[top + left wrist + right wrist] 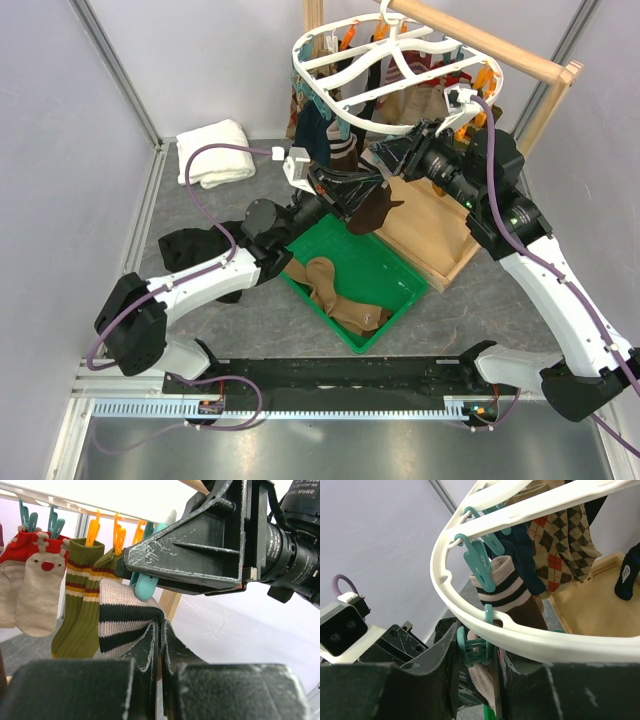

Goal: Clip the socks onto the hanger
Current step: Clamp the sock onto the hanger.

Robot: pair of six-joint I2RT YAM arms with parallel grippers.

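The white oval hanger (318,88) hangs from the wooden rail with several socks clipped to it. My left gripper (362,200) is shut on a dark brown sock with white stripes (375,212). In the left wrist view its jaws (161,625) pinch the sock's cuff (122,622) just under a teal clip (145,587). My right gripper (477,652) is shut on that teal clip (469,649), squeezing it below the hanger's rim (530,640), with the sock's cuff (485,680) between the clip's ends. A matching striped sock (502,587) hangs clipped beside it. Tan socks (340,298) lie in the green bin (400,265).
The wooden rail (480,45) carries the hanger at the back right. A wooden tray (440,235) sits under it. A white towel (215,150) lies at the back left, and a black cloth heap (185,245) lies left of the bin. Reindeer socks (35,585) and olive striped socks (80,605) hang nearby.
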